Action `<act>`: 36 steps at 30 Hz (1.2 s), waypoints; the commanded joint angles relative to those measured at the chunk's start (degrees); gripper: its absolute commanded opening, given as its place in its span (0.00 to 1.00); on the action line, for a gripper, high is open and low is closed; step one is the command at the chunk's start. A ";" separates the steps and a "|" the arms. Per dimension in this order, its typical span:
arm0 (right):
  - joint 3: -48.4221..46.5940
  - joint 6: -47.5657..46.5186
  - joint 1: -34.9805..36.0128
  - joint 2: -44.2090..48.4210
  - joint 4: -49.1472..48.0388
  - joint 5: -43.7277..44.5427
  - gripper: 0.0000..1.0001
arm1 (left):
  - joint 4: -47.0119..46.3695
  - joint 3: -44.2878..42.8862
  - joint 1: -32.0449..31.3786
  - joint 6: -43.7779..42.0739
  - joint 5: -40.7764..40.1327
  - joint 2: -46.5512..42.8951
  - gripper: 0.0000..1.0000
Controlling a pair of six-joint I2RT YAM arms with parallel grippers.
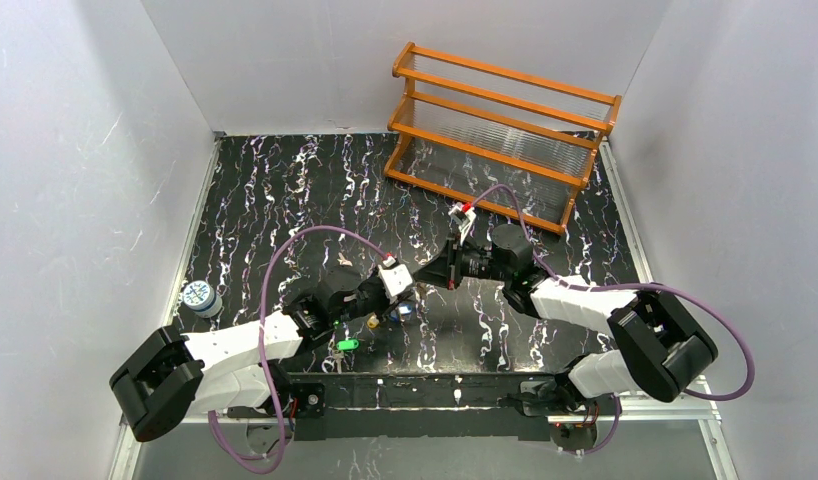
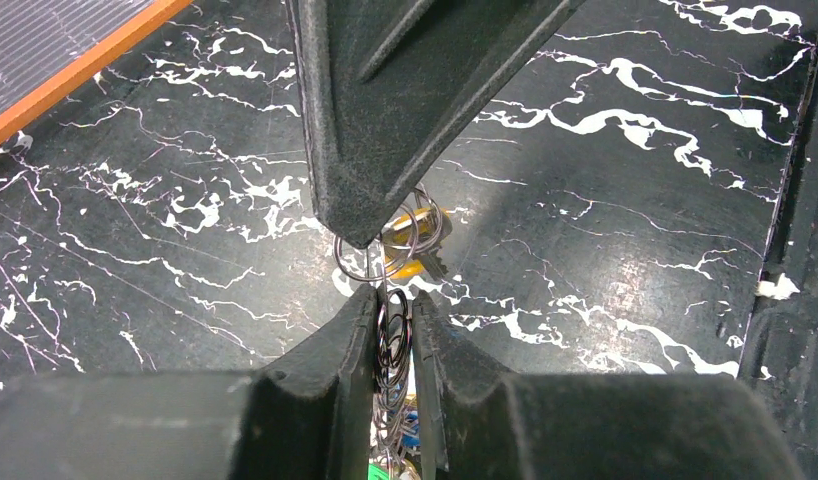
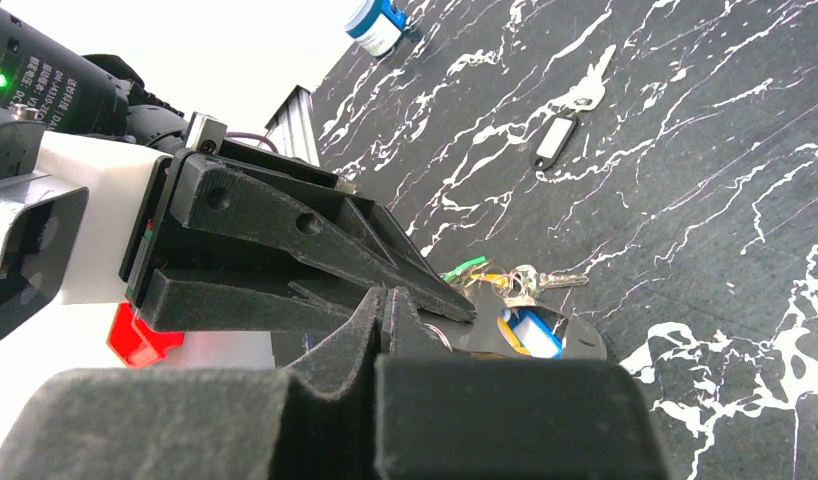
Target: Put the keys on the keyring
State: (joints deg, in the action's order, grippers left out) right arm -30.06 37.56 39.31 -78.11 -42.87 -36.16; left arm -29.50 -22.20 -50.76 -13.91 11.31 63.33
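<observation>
In the left wrist view my left gripper is shut on the keyring, a bundle of thin silvery wire loops standing upright between its fingers. My right gripper comes down from above with its fingers pressed shut, and its tip touches the top loop. I cannot tell if that tip pinches the wire. Below the loops lie bunched keys: a green head, a yellow head and a blue tag. From above, both grippers meet over the keys.
A green key lies apart near the front edge. One loose key lies farther off. A small blue-white can stands at the left edge. An orange wooden rack fills the back right.
</observation>
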 commanded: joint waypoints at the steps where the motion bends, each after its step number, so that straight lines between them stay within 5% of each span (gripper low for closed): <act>1: -1.88 0.41 0.36 0.06 -5.68 0.61 0.01 | -0.21 0.42 -0.27 -0.24 1.57 -0.27 0.00; 33: -0.09 -0.67 1.78 2.95 -9.92 5.81 0.01 | -4.57 1.32 -1.88 3.01 2.92 0.04 0.00; 36: 0.26 -1.48 1.77 3.42 -7.97 4.79 0.01 | -4.69 2.39 -1.93 3.93 0.50 -2.52 0.16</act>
State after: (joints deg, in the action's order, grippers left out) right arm -29.19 37.54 40.80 -77.17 -46.52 -31.33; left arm -33.61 -21.74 -51.79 -11.75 12.10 64.25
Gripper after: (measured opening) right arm 0.030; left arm 0.141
